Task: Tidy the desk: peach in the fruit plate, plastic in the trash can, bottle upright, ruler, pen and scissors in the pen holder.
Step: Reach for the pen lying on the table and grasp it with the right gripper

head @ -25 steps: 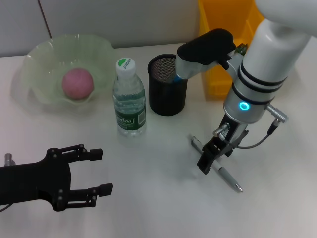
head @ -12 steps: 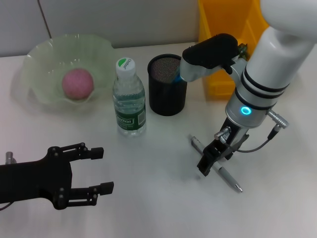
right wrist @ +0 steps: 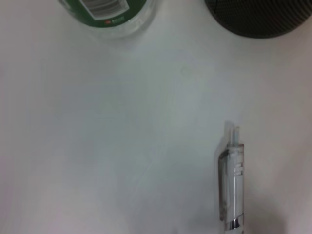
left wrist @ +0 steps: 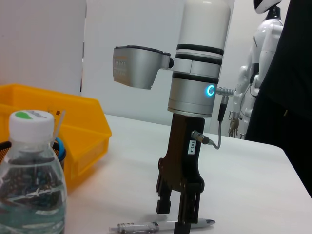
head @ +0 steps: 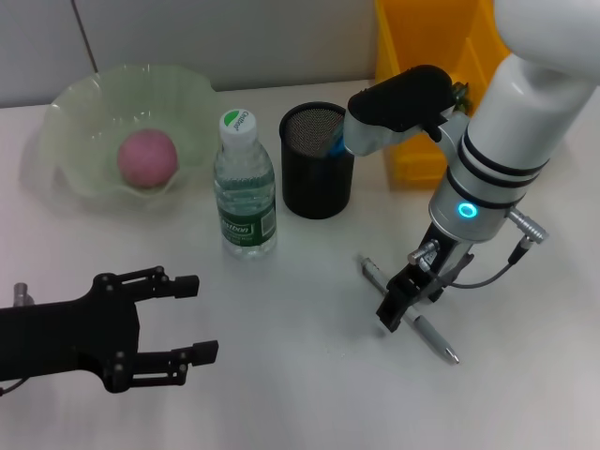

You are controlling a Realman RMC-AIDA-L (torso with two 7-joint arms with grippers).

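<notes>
A clear pen (head: 409, 312) lies flat on the white table, right of centre. My right gripper (head: 401, 302) stands over its middle, pointing down and open, with a finger on either side of the pen (left wrist: 146, 226). The right wrist view shows only the pen's (right wrist: 231, 187) clip end. The bottle (head: 244, 187) stands upright beside the black mesh pen holder (head: 318, 161), where something blue shows inside. The peach (head: 146, 157) rests in the green fruit plate (head: 84, 103). My left gripper (head: 197, 317) hovers open at the front left. Ruler and plastic are out of view.
A yellow bin (head: 431, 66) stands at the back right, just behind the right arm. The bottle (left wrist: 31, 185) and pen holder (right wrist: 263, 17) are close to the pen's far side. Bare table lies between the two grippers.
The right gripper has shifted slightly right and settled over the pen. The left gripper has edged a little to the right. The pen has not moved.
</notes>
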